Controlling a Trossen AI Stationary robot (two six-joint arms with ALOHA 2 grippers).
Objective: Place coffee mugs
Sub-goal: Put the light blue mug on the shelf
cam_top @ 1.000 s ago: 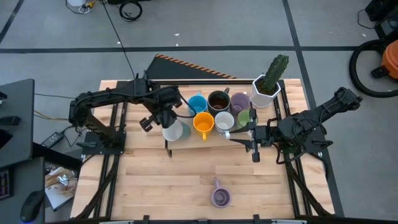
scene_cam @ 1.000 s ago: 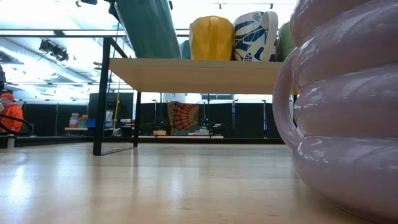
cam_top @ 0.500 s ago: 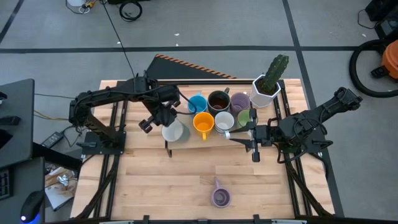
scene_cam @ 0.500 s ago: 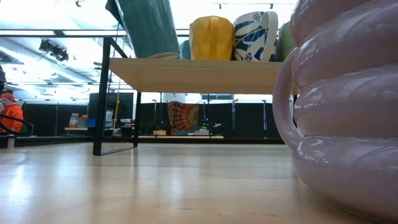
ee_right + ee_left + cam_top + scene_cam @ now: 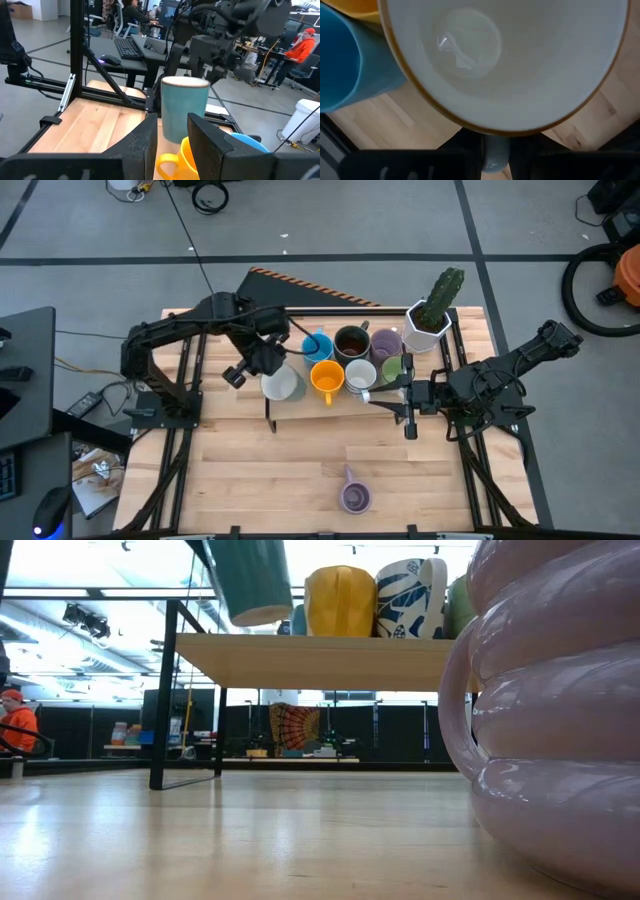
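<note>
- My left gripper (image 5: 262, 366) hangs over the left end of the raised wooden shelf (image 5: 320, 660), clamped on the handle of a teal mug (image 5: 248, 580); seen from above, that mug (image 5: 281, 385) shows its pale inside and a little of its teal side, and my wrist covers the handle.
- Left wrist view: the mug's white bowl (image 5: 505, 60) fills most of the upper part, its rim cut off at the edges, just the handle stub between my dark fingers (image 5: 390, 165).
- Low view: the teal mug's base floats clear of the shelf top, tilted; my gripper itself is out of sight here.
- Beside it on the shelf sit the blue mug (image 5: 317, 346), the orange mug (image 5: 327, 379), a dark brown mug (image 5: 351, 341), a white patterned mug (image 5: 410, 598), a purple mug (image 5: 386, 342), and a green one, half hidden.
- A second purple mug (image 5: 355, 497) stands alone near the table's front edge; in the low view it (image 5: 560, 710) bulges huge and cropped.
- My right gripper (image 5: 405, 398) waits by the shelf's right end, fingers (image 5: 142, 145) parted around nothing, looking across at the lifted mug (image 5: 184, 115).
- A cactus pot (image 5: 428, 323) stands at the back corner.
</note>
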